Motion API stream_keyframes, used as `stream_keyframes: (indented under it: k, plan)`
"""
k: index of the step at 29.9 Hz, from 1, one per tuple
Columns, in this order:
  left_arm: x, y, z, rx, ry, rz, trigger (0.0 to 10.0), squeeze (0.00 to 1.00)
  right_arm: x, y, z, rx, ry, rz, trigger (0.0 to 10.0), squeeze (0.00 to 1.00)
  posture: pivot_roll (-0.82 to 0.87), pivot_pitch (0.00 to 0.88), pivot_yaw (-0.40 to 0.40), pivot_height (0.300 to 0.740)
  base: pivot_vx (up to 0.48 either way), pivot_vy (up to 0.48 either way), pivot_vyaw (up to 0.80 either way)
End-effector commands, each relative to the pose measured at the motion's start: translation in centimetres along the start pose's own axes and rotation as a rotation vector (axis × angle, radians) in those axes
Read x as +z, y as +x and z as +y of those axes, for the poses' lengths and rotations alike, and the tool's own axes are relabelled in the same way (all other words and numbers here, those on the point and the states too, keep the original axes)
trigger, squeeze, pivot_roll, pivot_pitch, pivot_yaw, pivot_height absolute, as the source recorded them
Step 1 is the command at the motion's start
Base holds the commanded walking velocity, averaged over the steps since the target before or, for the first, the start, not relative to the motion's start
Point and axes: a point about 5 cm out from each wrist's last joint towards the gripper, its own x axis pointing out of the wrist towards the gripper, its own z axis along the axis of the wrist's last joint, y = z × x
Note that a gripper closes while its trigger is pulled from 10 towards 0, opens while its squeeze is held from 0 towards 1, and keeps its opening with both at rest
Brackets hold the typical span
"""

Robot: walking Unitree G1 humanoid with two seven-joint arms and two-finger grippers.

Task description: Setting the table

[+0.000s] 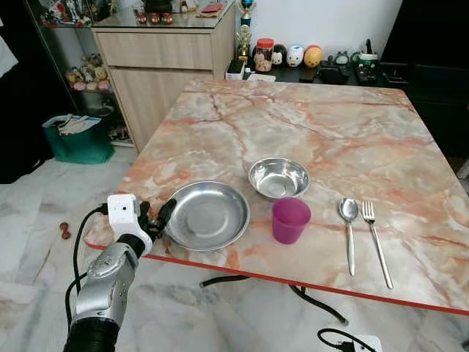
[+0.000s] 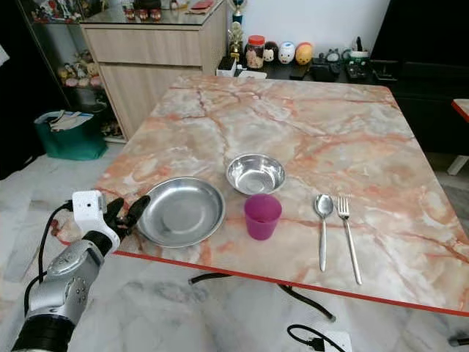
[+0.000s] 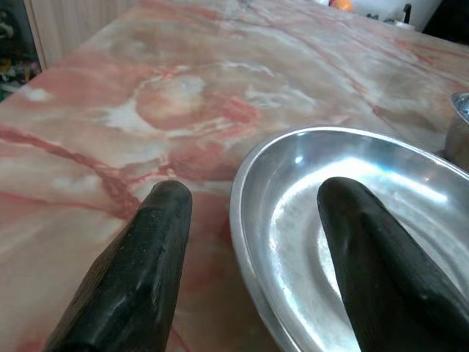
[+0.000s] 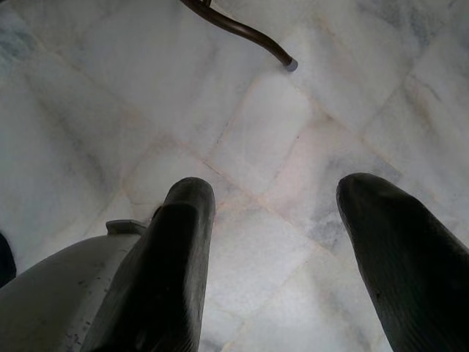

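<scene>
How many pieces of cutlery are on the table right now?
2. A spoon and a fork lie side by side near the table's front edge, to the right of the purple cup, spoon nearer the cup. None seem hidden.

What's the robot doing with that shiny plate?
The robot is setting the marble table. Its left gripper is open at the near left edge of the steel plate, one finger over the plate's rim and one outside it, not clamped on. Beside the plate stand a small steel bowl and a purple cup, with a spoon and fork lying further right. The right gripper hangs open over the floor.
</scene>
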Motion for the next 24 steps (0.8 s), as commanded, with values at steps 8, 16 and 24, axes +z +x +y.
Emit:
stream_keyframes:
  k: [8,16,24]
  plan:
    - [1.8,2.4,-0.2,0.053,0.055,0.003,10.0,1.00,0.0,0.0,0.5,0.008,0.008,0.000,10.0,0.00,-0.05,0.000,0.048,0.740,0.000,0.000,0.00]
    - [1.0,3.4,-0.7,0.059,0.094,0.087,10.0,0.00,0.1,0.0,0.6,0.002,0.016,-0.004,10.0,0.00,-0.05,0.000,0.050,0.740,0.000,0.000,0.00]
    - [0.7,3.6,0.0,0.077,0.089,0.110,10.0,0.00,0.2,0.0,0.6,0.007,0.013,-0.002,10.0,0.00,-0.04,0.000,0.046,0.740,0.000,0.000,0.00]
